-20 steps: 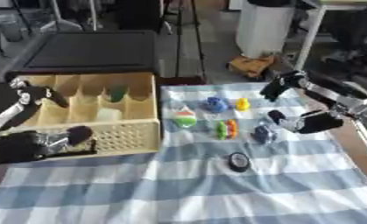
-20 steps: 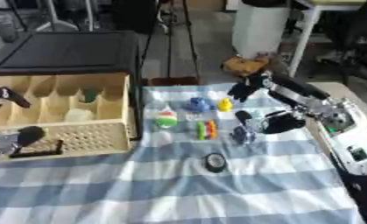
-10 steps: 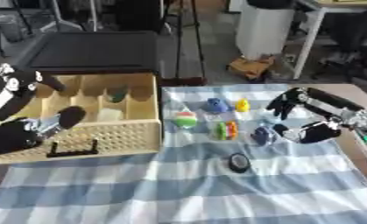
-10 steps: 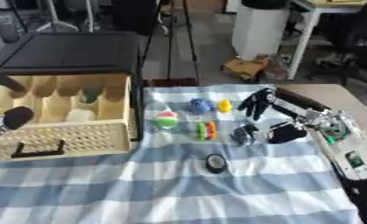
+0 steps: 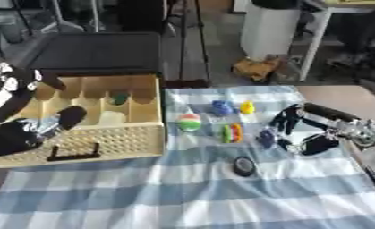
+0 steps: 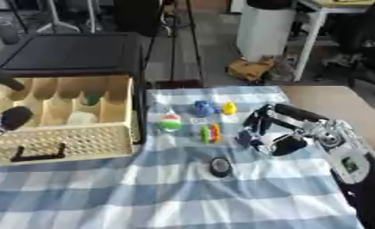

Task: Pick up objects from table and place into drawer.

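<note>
Objects for the drawer lie on a blue and white checked cloth point(image 5: 182, 192) spread over the table: nearest is a black ring-shaped thing point(image 5: 243, 166), alone on the cloth in front of the rest. Beyond it stand a striped green, yellow and red piece point(image 5: 232, 133) and, to its left, a round toy in red, white and green point(image 5: 189, 122). Just right of the striped piece is a small dark blue object point(image 5: 266, 138), and the right hand point(image 5: 300, 134) is down beside it, fingers curved toward it with the thumb apart below; whether they touch it I cannot tell. Farther back sit a blue toy point(image 5: 221, 108) and a small yellow one point(image 5: 247, 107), side by side. On the left the wooden drawer point(image 5: 120, 142) stands open, with a black handle on its perforated front and partitioned compartments; a pale thing point(image 5: 111, 117) and a green thing point(image 5: 119, 98) lie in separate ones. The left hand point(image 5: 18, 129) hangs at the drawer's left end, fingers loosely spread, holding nothing.
</note>
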